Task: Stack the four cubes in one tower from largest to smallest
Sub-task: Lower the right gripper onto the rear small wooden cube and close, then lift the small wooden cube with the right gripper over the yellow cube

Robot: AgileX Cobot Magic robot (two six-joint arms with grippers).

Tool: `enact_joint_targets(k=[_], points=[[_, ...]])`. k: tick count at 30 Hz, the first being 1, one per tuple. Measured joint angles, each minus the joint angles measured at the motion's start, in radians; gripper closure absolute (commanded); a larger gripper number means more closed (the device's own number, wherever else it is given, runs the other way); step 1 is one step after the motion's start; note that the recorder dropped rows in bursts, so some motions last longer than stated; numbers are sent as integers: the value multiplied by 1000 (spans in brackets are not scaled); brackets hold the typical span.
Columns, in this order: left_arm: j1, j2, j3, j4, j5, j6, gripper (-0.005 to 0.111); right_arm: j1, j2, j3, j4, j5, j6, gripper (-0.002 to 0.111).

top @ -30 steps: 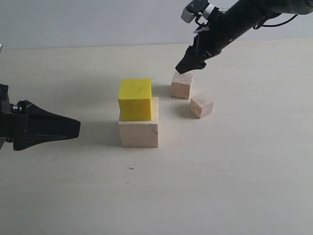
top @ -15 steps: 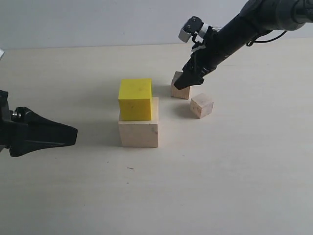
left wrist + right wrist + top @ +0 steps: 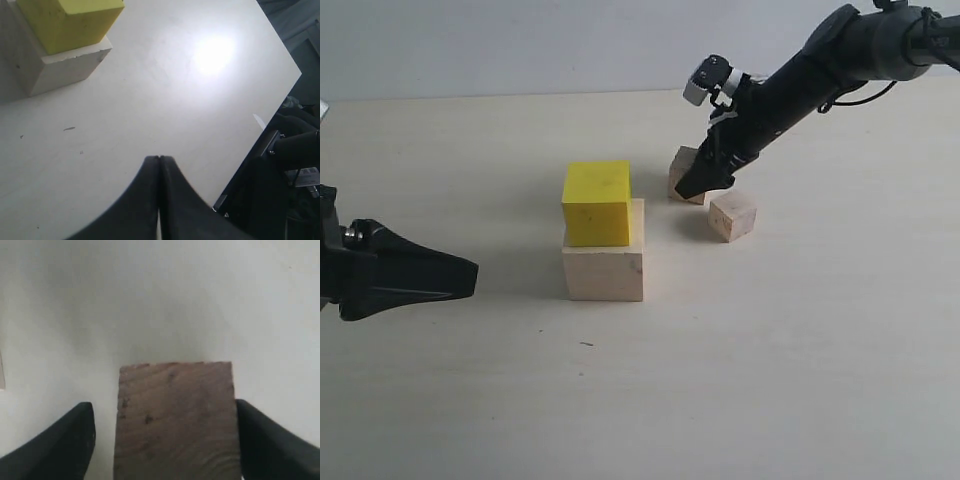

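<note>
Half done: yellow cube (image 3: 597, 203) atop pale cube (image 3: 604, 272); larger tan cube (image 3: 680, 172) on bench (image 3: 770, 350) inside wide-spread right gripper (image 3: 698, 181), smaller tan cube (image 3: 732, 216) just beside; left gripper (image 3: 159, 165) closed, empty.

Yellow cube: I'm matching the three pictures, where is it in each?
Exterior view: yellow cube left of centre, atop the pale cube.
Left wrist view: yellow cube atop the pale cube, beyond the shut jaws.
Right wrist view: not in it.
Shared landmark: the pale cube.
</note>
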Motion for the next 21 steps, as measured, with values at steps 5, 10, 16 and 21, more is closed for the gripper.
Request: enact_joint_targets(k=[5,10,16,21], points=[[0,0,0,0,0,-2,107,0,4,0,7,-9,0,79],[0,0,0,0,0,-2,107,0,4,-28,9,23,36,108],[0,0,0,0,0,-2,107,0,-43,-102,-101,95,156,108],[0,0,0,2,0,-2,107,-3,-147,-163,-261,195,177,108]])
